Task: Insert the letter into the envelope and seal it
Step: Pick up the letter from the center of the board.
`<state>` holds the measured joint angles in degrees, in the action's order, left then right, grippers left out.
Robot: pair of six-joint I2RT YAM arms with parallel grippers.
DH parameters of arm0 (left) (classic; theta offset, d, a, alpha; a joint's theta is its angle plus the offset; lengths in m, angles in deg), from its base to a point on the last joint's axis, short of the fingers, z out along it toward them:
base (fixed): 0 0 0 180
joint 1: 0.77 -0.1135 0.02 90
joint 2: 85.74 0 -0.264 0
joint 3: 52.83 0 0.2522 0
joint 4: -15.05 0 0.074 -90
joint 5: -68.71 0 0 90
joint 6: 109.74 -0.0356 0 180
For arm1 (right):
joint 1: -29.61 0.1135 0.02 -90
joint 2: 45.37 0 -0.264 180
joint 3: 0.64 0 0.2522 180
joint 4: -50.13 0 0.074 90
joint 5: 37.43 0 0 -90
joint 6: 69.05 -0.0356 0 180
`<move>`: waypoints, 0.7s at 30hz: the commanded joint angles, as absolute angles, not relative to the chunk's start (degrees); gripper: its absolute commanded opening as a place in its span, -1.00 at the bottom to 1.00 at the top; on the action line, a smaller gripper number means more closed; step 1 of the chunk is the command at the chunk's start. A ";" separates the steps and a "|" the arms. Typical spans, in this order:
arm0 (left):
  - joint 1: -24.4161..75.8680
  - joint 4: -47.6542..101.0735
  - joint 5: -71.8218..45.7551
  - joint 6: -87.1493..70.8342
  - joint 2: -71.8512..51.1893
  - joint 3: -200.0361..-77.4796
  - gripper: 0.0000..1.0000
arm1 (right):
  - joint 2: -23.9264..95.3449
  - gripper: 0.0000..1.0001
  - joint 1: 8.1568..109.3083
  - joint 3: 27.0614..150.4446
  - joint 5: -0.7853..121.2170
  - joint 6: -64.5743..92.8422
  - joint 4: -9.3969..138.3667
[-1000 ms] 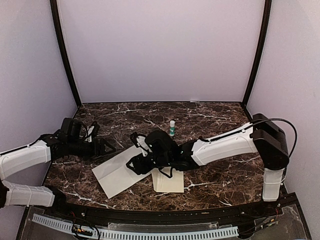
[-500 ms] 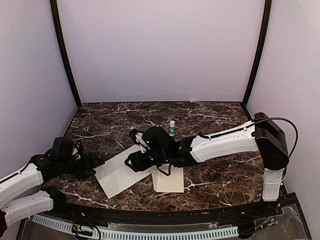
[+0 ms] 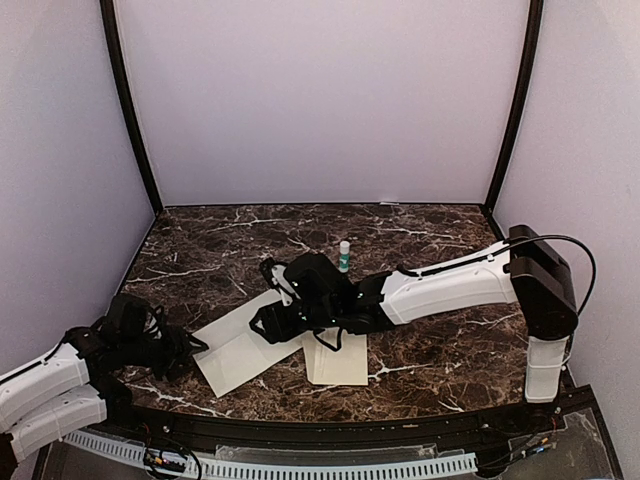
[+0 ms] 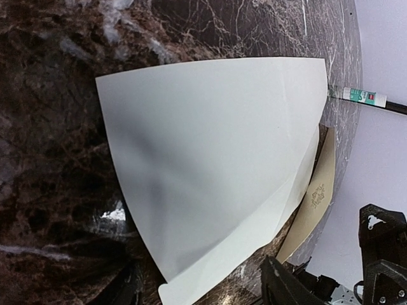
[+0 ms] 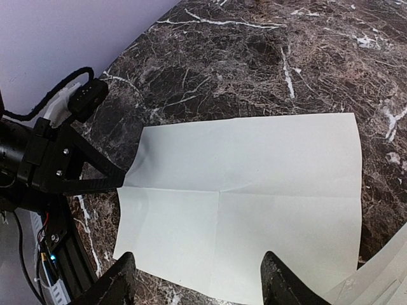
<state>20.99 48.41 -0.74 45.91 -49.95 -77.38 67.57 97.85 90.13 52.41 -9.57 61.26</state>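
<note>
The letter (image 3: 238,347) is a white creased sheet lying flat on the marble, left of centre. It fills the left wrist view (image 4: 216,159) and the right wrist view (image 5: 254,197). The cream envelope (image 3: 336,361) lies to its right, partly under the right arm, and its emblem shows in the left wrist view (image 4: 316,197). My left gripper (image 3: 190,347) is open at the letter's left edge, low over the table, with the sheet's edge between its fingers (image 4: 200,293). My right gripper (image 3: 265,323) is open and empty, hovering over the letter's right part (image 5: 197,286).
A small glue stick (image 3: 344,256) stands behind the right arm and also shows in the left wrist view (image 4: 362,96). The left gripper's black fingers (image 5: 95,181) touch the letter's edge in the right wrist view. The table's near rim (image 3: 300,425) runs close below the papers.
My left arm has pulled back toward the near left and dropped low, its gripper now at the letter's left edge. My right gripper stayed in place over the letter. The papers have not moved.
</note>
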 commanded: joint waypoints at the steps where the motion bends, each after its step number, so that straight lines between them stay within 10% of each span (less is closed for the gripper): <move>1: 20.76 45.80 1.73 48.06 -50.40 -74.98 0.20 | 67.50 0.27 97.69 92.04 51.19 -9.34 61.64; 21: 20.76 35.79 -0.88 49.75 -50.04 -67.51 -0.68 | 65.42 0.27 97.66 91.45 50.38 -9.91 62.65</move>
